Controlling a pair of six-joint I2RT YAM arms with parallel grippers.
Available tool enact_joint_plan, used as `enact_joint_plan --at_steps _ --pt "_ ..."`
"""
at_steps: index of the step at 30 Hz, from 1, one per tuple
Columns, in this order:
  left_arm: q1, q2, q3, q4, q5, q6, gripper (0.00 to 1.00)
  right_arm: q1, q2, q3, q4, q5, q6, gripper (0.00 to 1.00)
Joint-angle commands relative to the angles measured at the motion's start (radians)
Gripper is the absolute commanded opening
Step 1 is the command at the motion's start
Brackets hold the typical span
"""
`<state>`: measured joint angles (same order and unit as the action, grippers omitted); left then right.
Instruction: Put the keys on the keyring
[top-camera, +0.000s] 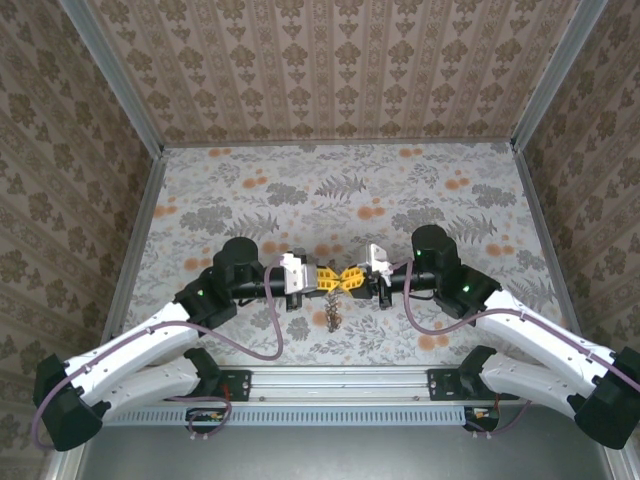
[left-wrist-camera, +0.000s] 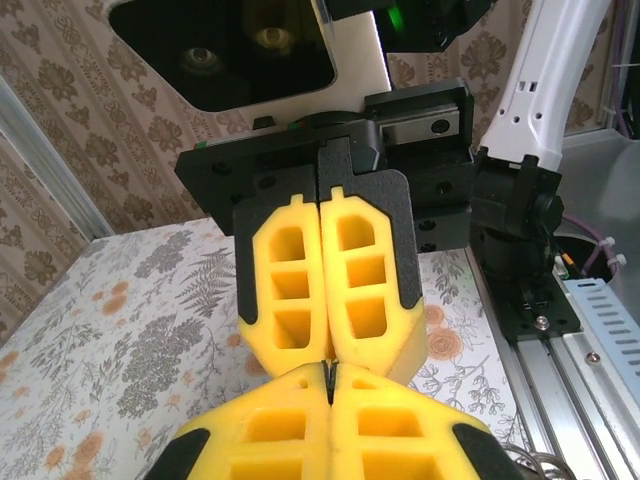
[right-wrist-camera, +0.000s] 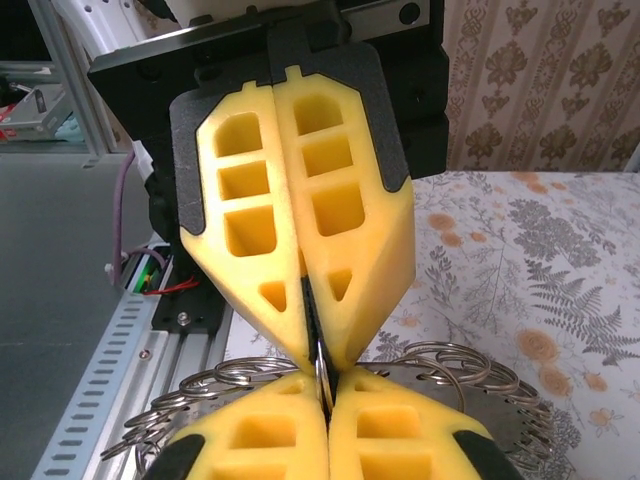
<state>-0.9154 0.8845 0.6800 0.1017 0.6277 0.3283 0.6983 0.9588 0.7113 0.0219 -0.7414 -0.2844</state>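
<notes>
My two grippers meet tip to tip above the near middle of the table, the left gripper (top-camera: 334, 279) facing the right gripper (top-camera: 346, 279). Both pairs of yellow fingers are pressed together. In the right wrist view the keyring (right-wrist-camera: 240, 372), a metal hoop strung with several small wire loops, spreads to both sides behind my right gripper (right-wrist-camera: 325, 388), which is shut on one thin silver loop of it. The left gripper (right-wrist-camera: 312, 340) pinches a thin dark strip seen edge-on, apparently a key (left-wrist-camera: 329, 378), touching that loop. The keyring (top-camera: 333, 315) hangs just below the tips in the top view.
The floral table cover (top-camera: 330, 190) stretches away behind the grippers. Patterned walls close in the left, right and far sides. An aluminium rail (top-camera: 340, 380) with the arm bases runs along the near edge.
</notes>
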Motion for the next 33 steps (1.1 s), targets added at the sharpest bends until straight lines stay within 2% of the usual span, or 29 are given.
enact_joint_plan --at_steps 1,6,9,12,22,27,28,31,33 --pt "-0.009 -0.011 0.016 0.027 0.029 -0.001 0.0 -0.003 0.007 0.005 0.012 0.031 -0.018 0.0" --pt "-0.007 -0.013 0.085 -0.309 -0.097 0.12 0.0 0.003 -0.002 0.091 -0.214 0.113 -0.159 0.0" --pt "-0.005 0.016 0.093 -0.396 -0.123 0.14 0.0 0.016 0.008 0.147 -0.334 0.158 -0.233 0.0" --pt "-0.007 0.037 0.08 -0.4 -0.115 0.131 0.0 0.02 0.009 0.178 -0.38 0.187 -0.257 0.0" --pt "-0.002 0.057 0.046 -0.365 -0.154 0.111 0.0 0.02 -0.009 0.174 -0.331 0.163 -0.219 0.0" --pt "0.004 0.034 0.004 -0.267 -0.149 0.045 0.0 0.02 0.007 0.171 -0.327 0.13 -0.219 0.0" --pt "0.008 0.018 -0.004 -0.252 -0.145 0.036 0.03 0.019 0.012 0.17 -0.334 0.133 -0.225 0.0" --pt "0.019 -0.058 -0.021 -0.231 -0.143 0.02 0.25 0.019 0.018 0.166 -0.35 0.141 -0.241 0.0" --pt "0.021 -0.092 -0.004 -0.251 -0.134 0.018 0.33 0.02 0.023 0.167 -0.365 0.146 -0.253 0.0"
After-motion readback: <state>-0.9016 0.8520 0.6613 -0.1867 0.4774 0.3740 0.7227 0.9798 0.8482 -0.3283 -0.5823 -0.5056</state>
